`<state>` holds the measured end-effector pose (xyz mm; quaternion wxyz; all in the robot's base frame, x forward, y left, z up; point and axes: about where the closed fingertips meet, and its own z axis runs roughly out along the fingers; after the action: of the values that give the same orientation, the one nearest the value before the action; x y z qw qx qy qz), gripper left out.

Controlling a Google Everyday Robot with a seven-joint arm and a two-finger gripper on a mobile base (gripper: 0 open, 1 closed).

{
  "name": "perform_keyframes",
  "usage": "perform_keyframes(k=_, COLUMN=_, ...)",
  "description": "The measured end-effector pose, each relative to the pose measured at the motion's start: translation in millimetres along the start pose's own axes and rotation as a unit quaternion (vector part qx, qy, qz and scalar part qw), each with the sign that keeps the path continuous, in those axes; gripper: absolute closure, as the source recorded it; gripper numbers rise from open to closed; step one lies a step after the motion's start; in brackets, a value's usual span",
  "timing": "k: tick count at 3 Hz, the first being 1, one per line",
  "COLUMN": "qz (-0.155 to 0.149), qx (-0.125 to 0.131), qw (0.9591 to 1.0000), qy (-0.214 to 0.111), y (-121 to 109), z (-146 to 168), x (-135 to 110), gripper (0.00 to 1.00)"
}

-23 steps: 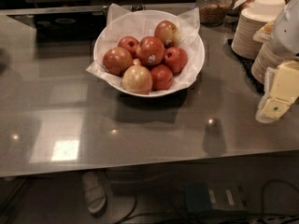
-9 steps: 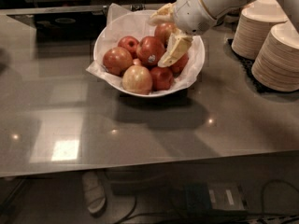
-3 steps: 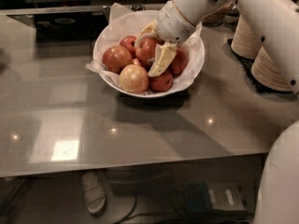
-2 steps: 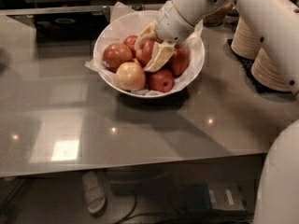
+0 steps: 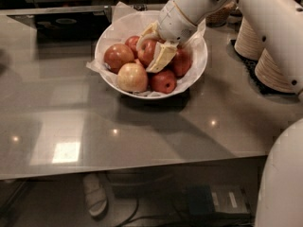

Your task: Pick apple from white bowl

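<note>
The white bowl [image 5: 198, 68], lined with crumpled white paper, stands at the back middle of the grey table. It holds several apples. My gripper [image 5: 148, 54] reaches down into the bowl from the upper right. Its cream fingers [image 5: 162, 56] stand on both sides of the large deep-red apple [image 5: 147, 51] at the bowl's middle and press on it. The apple rests among the others in the bowl. Its sticker is hidden by the fingers.
A pale yellow-pink apple [image 5: 132, 77] lies at the bowl's front, with smaller dark-red apples [image 5: 164, 81] around it. Stacks of beige disposable bowls [image 5: 274, 65] stand at the right. A dark panel [image 5: 66, 25] lies at the back left. The table's front edge runs across the lower view.
My gripper has sunk deeper among the apples and its fingers have drawn in around the large red apple. The bowl has not moved.
</note>
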<state>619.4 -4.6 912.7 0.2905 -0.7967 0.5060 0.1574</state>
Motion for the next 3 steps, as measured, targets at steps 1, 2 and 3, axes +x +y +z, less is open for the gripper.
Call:
perform_keyframes(k=1, qz=0.001, qx=0.014, qw=0.9999, qy=0.001, y=-1, z=-12, x=-5, gripper=1.0)
perform_keyframes(k=2, qz=0.005, qx=0.045, qw=0.9989, qy=-0.015, y=0, z=-36, x=-14, gripper=1.0)
perform_keyframes(k=3, qz=0.011, qx=0.078, qw=0.996, qy=-0.041, y=11, z=-63, x=-24, gripper=1.0)
